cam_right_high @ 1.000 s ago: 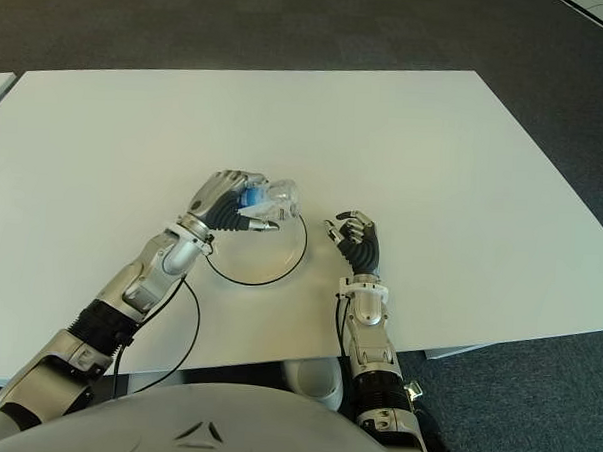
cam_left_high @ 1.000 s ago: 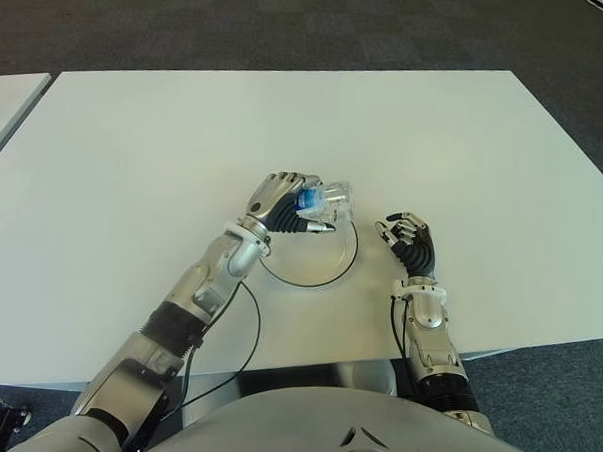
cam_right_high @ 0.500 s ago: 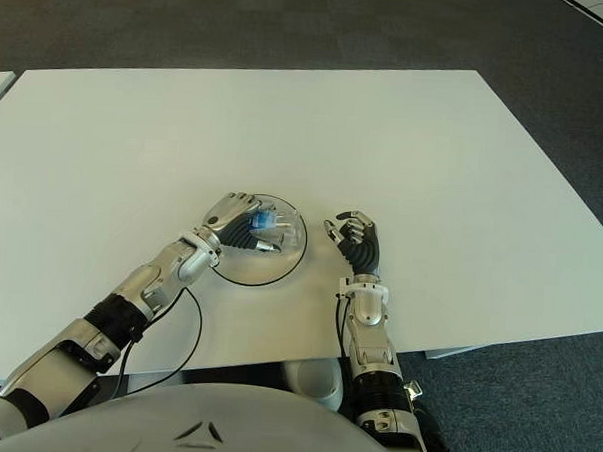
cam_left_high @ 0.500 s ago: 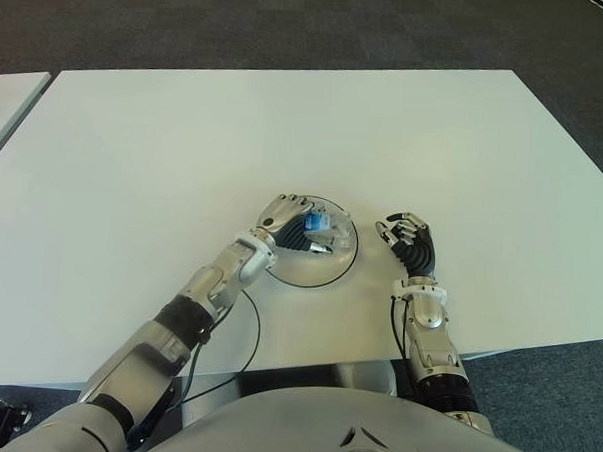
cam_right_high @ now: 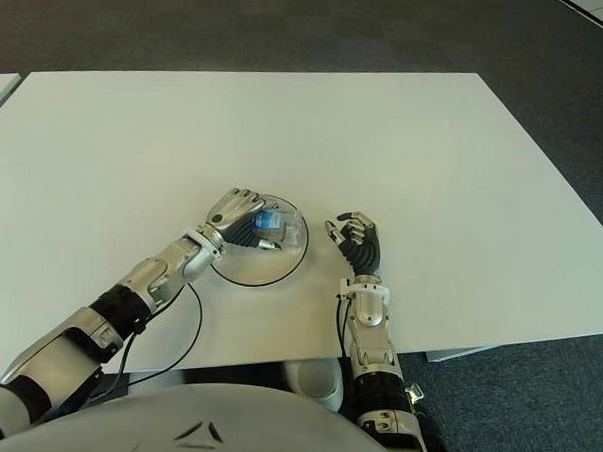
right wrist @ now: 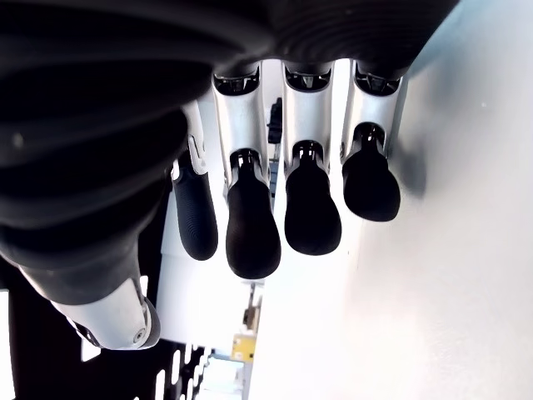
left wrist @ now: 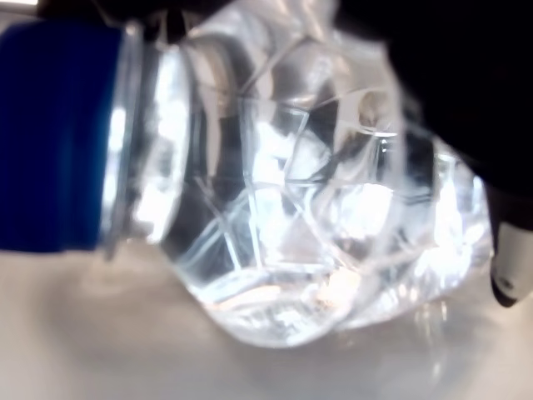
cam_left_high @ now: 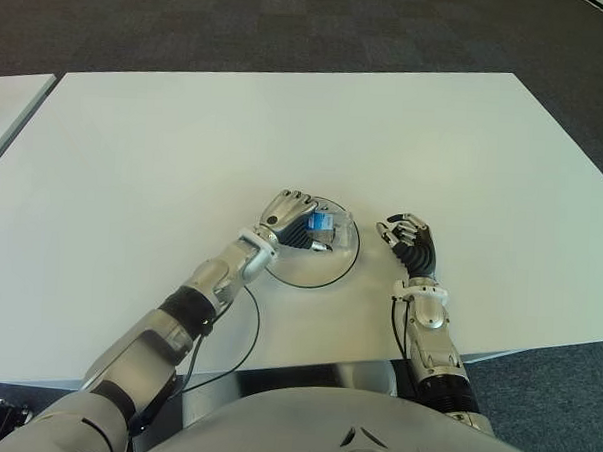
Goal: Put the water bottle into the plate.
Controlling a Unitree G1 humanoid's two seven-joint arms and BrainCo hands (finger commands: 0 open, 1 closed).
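The water bottle (cam_left_high: 328, 225), clear and crumpled with a blue cap (left wrist: 54, 133), lies on its side in the round plate (cam_left_high: 318, 270) with a thin dark rim, at the middle front of the white table (cam_left_high: 435, 142). My left hand (cam_left_high: 292, 218) reaches in from the left over the plate, and its fingers (left wrist: 508, 267) still curve around the bottle. In the left wrist view the bottle (left wrist: 316, 208) rests on the plate's pale surface. To the right of the plate shows my right hand (cam_left_high: 411, 241), fingers (right wrist: 250, 225) curled and holding nothing.
A black cable (cam_left_high: 254, 324) loops from my left forearm down to the table's front edge. A second white table (cam_left_high: 12, 103) stands at the far left, across a narrow gap. Dark carpet surrounds the tables.
My left hand lowered the bottle from above the plate's far rim down into the plate, and its fingers are still curled around it. The right hand has not moved.
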